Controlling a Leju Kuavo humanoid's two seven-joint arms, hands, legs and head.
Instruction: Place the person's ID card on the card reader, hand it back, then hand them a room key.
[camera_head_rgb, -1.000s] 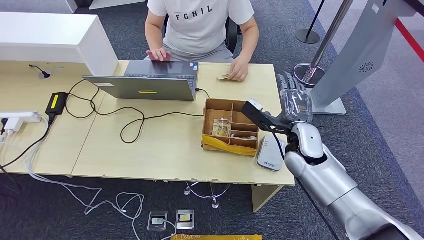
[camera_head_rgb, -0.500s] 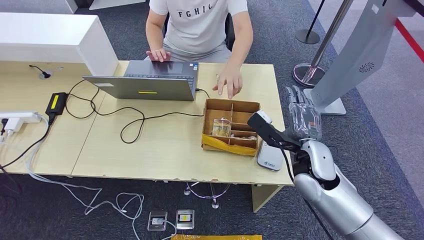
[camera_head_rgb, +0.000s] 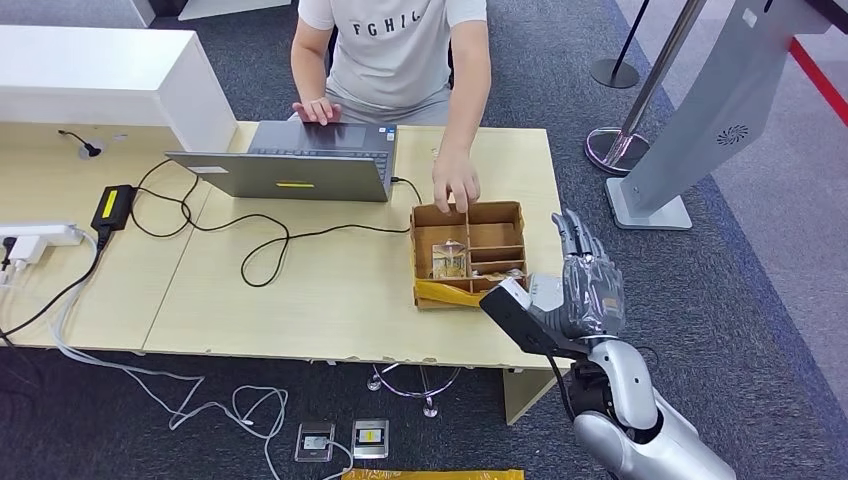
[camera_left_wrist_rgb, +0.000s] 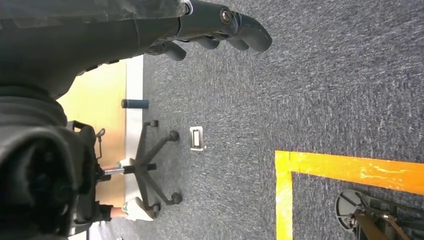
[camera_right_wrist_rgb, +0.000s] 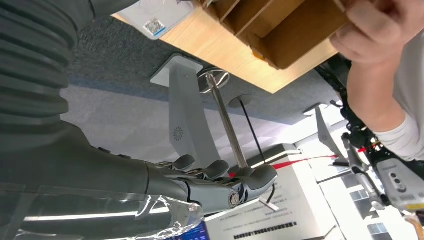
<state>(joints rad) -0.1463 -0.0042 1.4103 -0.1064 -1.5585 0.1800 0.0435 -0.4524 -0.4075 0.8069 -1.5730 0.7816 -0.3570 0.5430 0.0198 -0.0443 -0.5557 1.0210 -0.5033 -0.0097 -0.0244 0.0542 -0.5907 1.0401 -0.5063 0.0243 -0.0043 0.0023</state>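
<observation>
Two hands to report on, so here goes. Our right hand (camera_head_rgb: 590, 290) hovers off the right end of the bench (camera_head_rgb: 300, 300), fingers stretched out flat and apart, nothing in it; the right wrist view shows the same straight fingers (camera_right_wrist_rgb: 220, 180) with no card between them. Just beside it, partly hidden behind the wrist, sits the white card reader (camera_head_rgb: 545, 292) at the bench's right front corner. Our left hand (camera_left_wrist_rgb: 215, 27) hangs down over the grey carpet, fingers stretched out open and empty as far as we can see.

As for the ID card, we honestly can't make it out anywhere. The person's hand (camera_head_rgb: 456, 190) is on the far rim of the cardboard box (camera_head_rgb: 468, 255), the divided one with a yellow strip along its front, and whether there's a card under those fingers we can't tell. Their other hand (camera_head_rgb: 318, 108) rests behind the open laptop (camera_head_rgb: 295, 165). A black cable (camera_head_rgb: 265, 245) loops across the bench between laptop and box.
</observation>
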